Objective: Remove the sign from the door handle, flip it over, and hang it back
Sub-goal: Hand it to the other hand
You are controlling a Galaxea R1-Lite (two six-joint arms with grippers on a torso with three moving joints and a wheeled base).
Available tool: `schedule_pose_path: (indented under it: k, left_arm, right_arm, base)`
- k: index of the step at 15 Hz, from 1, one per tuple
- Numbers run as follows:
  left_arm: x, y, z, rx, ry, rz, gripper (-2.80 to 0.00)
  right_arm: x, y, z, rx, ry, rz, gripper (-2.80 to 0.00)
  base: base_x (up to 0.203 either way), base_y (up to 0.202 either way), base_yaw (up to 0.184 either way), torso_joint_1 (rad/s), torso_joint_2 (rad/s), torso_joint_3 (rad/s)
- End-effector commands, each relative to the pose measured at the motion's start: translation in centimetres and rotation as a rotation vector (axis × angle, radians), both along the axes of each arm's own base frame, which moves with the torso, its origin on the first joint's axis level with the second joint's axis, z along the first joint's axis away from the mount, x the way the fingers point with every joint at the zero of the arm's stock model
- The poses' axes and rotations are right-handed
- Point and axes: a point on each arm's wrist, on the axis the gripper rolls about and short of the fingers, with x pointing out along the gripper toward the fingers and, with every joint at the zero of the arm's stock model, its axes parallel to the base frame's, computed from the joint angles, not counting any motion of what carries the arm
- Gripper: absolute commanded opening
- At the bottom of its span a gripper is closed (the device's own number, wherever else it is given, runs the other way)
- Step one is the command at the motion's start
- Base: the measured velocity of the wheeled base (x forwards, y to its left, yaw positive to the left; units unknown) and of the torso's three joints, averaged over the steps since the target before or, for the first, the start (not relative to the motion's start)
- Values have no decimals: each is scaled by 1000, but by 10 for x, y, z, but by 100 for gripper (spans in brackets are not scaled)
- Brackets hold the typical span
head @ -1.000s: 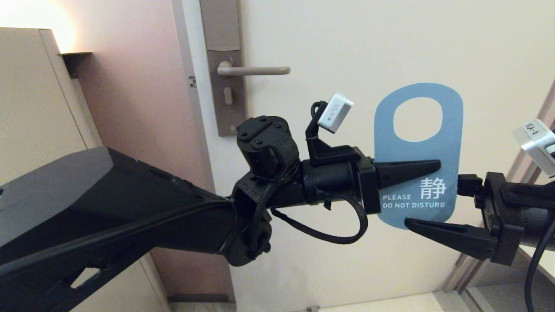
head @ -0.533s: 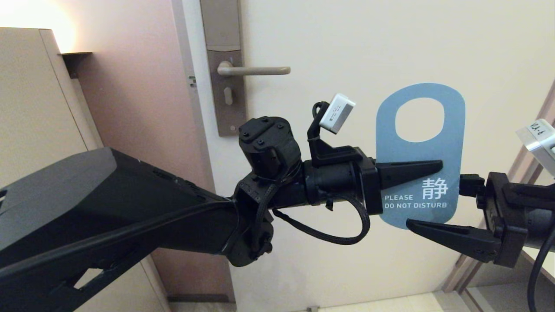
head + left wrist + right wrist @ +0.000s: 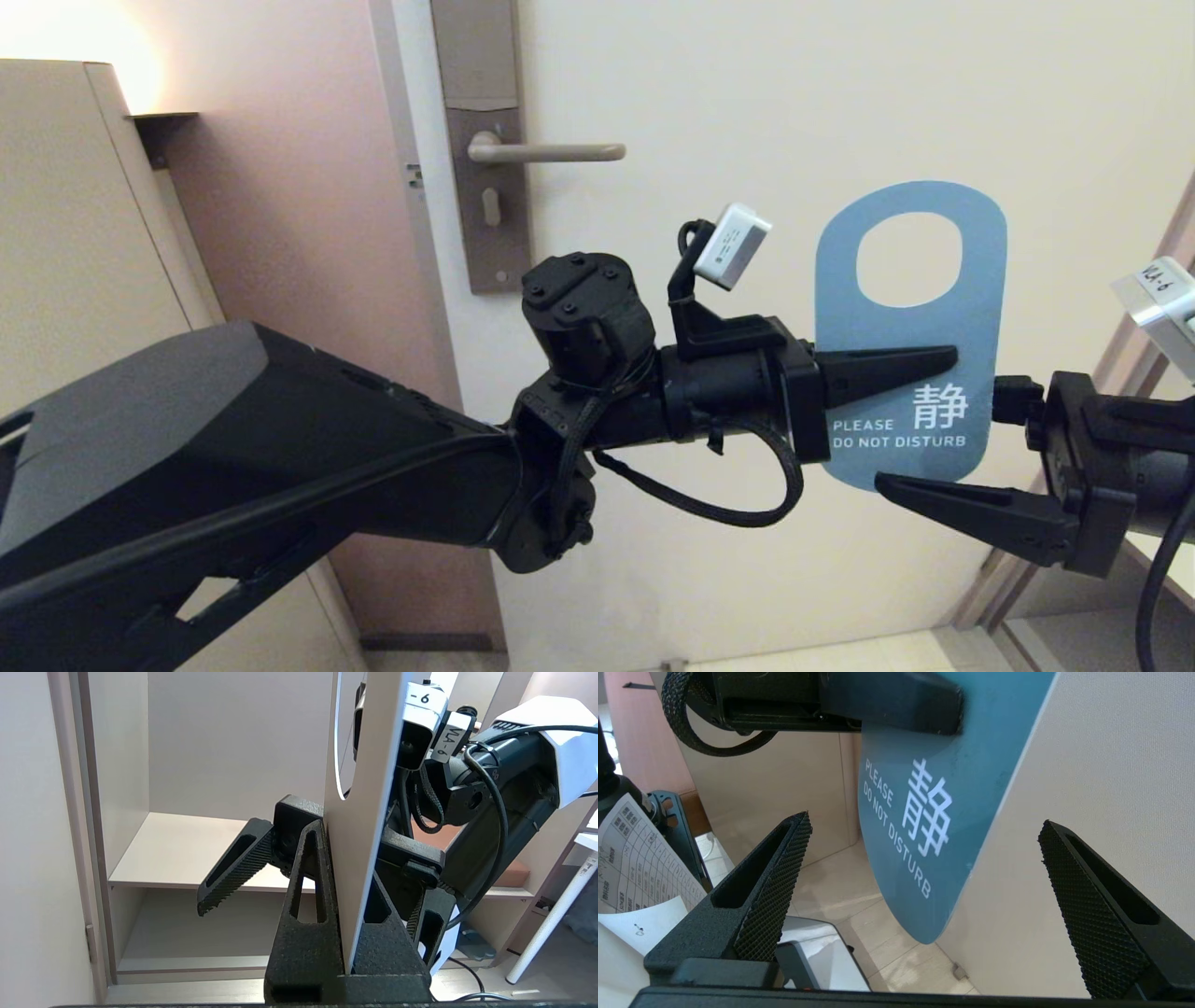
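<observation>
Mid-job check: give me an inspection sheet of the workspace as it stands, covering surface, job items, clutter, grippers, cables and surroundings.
Surface: cream door; nothing hangs on it.
Door handle: bare, level, on its backplate with keyhole.
Sign: off the handle, held upright in front of the door, blue face with "PLEASE DO NOT DISTURB" toward the head camera, oval hole on top.
Clutter: printed paper sheets off to the side, loose cables on the floor.
Left gripper: shut on the sign's mid section, from its left edge.
Right gripper: open, jaws either side of the sign's lower end, not touching it.
Cables: black braided loop hangs under the left wrist, clear of the sign.
Surroundings: cabinet left of the door, tiled floor below.
</observation>
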Motion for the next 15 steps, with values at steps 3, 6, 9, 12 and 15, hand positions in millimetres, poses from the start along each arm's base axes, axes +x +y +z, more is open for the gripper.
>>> schedule_pose_path:
  k: [3, 6, 9, 12, 15]
  left_arm:
    - [1, -1, 0, -3, -3, -6, -280]
    - [1, -1, -1, -3, -1, -5, -280]
    - [1, 0, -1, -4, -2, -3, -280]
    - [1, -1, -2, -2, 0, -5, -280]
    - [1, -1, -1, -2, -2, -6, -280]
  right_arm:
    - [1, 0, 1, 1, -5, 5, 0]
    - [1, 0, 1, 1, -3, 5, 0]
    - [1, 1, 0, 2, -2, 8, -280]
    - [1, 1, 0, 1, -3, 7, -280]
    - [1, 1, 0, 2, -3, 9, -280]
  base:
    - [0, 0, 0, 0, 0, 0]
    - [0, 0, 0, 0, 0, 0]
    - [0, 0, 0, 0, 0, 0]
    - [0, 0, 0, 0, 0, 0]
    - [0, 0, 0, 0, 0, 0]
